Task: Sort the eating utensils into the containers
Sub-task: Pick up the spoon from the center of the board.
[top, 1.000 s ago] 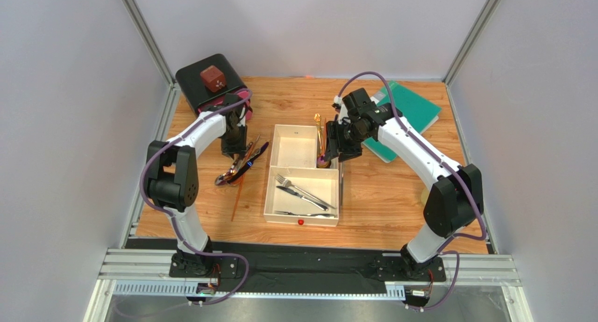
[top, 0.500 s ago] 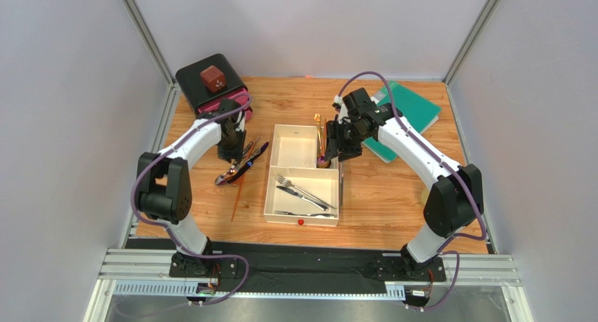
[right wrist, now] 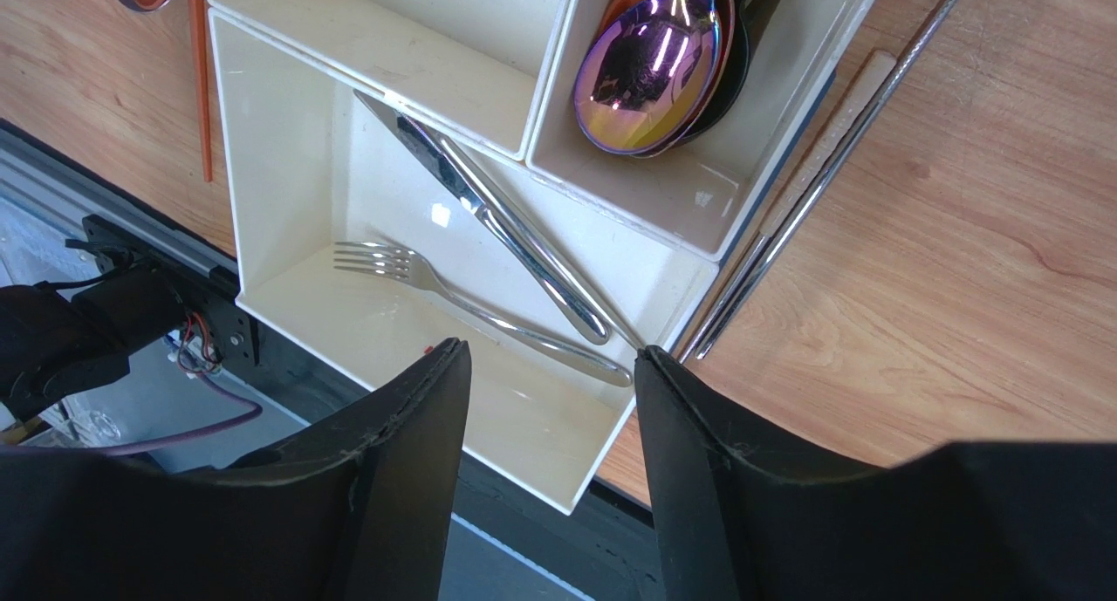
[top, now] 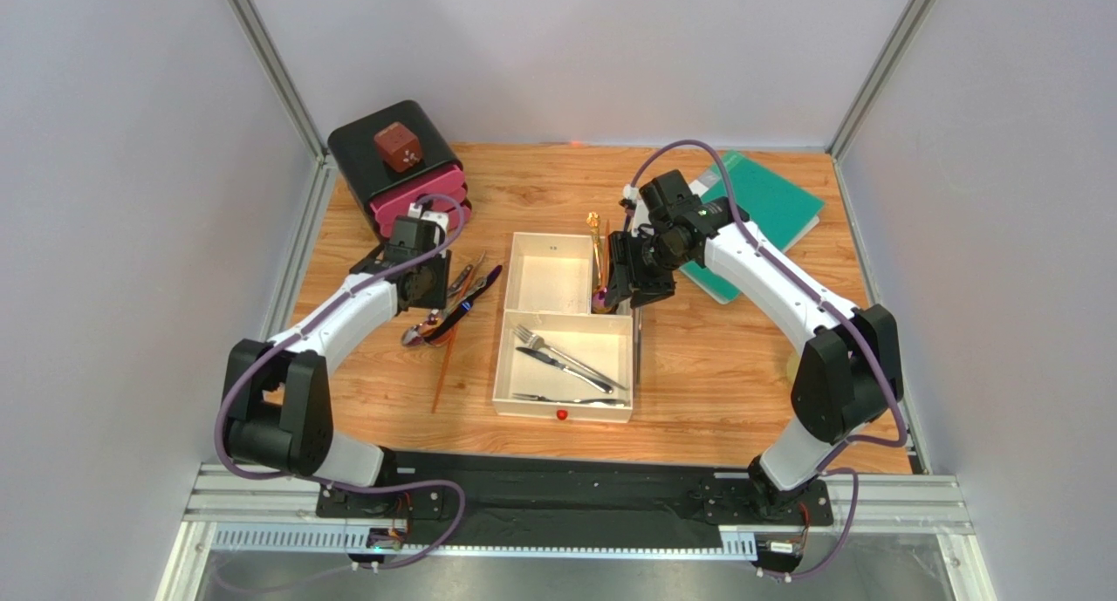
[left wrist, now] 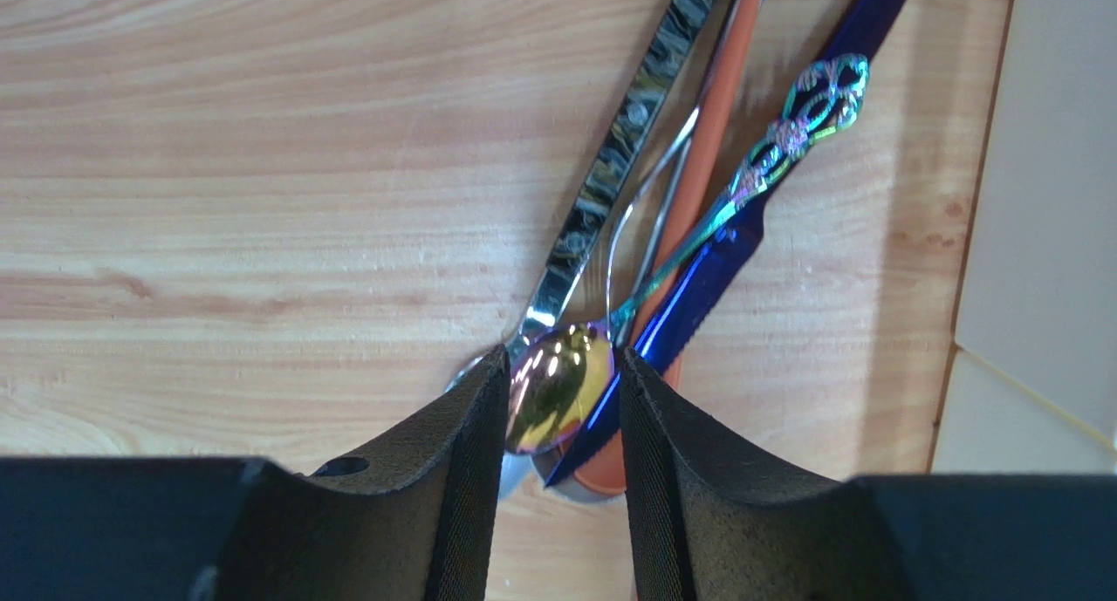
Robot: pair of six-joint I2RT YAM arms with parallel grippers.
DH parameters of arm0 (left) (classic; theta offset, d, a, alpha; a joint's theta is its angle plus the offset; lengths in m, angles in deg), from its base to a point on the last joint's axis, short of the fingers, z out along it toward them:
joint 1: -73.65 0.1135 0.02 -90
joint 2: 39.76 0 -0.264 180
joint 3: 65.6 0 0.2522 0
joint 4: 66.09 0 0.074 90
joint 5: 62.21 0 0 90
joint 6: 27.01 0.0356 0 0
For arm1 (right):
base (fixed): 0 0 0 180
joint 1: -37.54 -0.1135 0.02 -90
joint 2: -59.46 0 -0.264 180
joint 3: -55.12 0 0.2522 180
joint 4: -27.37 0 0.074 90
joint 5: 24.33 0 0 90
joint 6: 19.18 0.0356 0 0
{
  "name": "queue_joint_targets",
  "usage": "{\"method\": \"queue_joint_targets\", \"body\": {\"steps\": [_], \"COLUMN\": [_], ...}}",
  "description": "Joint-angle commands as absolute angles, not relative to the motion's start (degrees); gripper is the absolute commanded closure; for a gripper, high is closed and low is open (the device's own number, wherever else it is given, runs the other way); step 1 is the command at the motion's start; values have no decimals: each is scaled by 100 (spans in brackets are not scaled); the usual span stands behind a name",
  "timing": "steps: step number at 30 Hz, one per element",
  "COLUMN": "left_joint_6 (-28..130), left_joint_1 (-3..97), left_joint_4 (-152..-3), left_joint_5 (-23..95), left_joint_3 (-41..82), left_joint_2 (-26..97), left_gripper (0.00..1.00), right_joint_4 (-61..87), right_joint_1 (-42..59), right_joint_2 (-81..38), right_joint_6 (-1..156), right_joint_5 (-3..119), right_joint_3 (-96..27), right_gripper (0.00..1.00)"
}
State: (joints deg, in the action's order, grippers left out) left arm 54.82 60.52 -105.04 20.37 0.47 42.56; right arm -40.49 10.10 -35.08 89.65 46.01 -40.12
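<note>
A pile of utensils (top: 455,300) lies left of the cream tray (top: 504,355). In the left wrist view it holds an iridescent spoon (left wrist: 561,389), a blue-purple knife (left wrist: 715,268), a silver patterned handle (left wrist: 614,182) and an orange piece (left wrist: 702,156). My left gripper (left wrist: 561,366) is open, low over the table (top: 424,307), with a jaw on each side of the spoon's bowl. My right gripper (right wrist: 548,355) is open and empty above the tray's right side (top: 627,287). The small right compartment holds stacked spoons (right wrist: 652,65). The large one holds a silver knife (right wrist: 505,228) and fork (right wrist: 433,281).
Silver chopsticks (right wrist: 820,189) lie on the wood along the tray's right wall. Gold utensils (top: 595,241) stand in the tray's small right compartment. An orange chopstick (top: 443,366) lies near the pile. A black box with pink drawers (top: 397,169) stands back left, a green book (top: 767,209) back right.
My left arm has swung its elbow out to the left and down, and its gripper has stayed low over the near end of the pile. The right arm has barely moved.
</note>
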Motion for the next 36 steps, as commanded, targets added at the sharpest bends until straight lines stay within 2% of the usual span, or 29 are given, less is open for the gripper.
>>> {"method": "queue_joint_targets", "body": {"steps": [1, 6, 14, 29, 33, 36], "left_joint_6": [5464, 5358, 5156, 5631, 5622, 5604], "left_joint_1": [6037, 6029, 6037, 6037, 6029, 6029], "left_joint_4": [-9655, -10138, -10568, -11280, -11685, -11694], "left_joint_5": [1882, 1777, 1794, 1742, 1619, 1636], "left_joint_3": [54, 712, 1442, 1978, 2190, 2067], "left_joint_2": [4337, 5189, 5892, 6649, 6860, 6773], "left_gripper": [58, 60, 60, 62, 68, 68], "right_joint_4": [-4009, -4070, -4185, -4158, -4097, -4062], "right_joint_1": [1047, 1056, 1091, 1241, 1293, 1320], "right_joint_2": [-3414, -3379, -3361, -3265, -3256, -3238], "right_joint_6": [8919, 8840, 8743, 8681, 8716, 8734], "right_joint_5": [4493, 4458, 4379, 4221, 4159, 4124], "right_joint_3": [-4074, -4073, -4065, -3933, -3915, -3898], "right_gripper": [46, 46, 46, 47, 47, 47]}}
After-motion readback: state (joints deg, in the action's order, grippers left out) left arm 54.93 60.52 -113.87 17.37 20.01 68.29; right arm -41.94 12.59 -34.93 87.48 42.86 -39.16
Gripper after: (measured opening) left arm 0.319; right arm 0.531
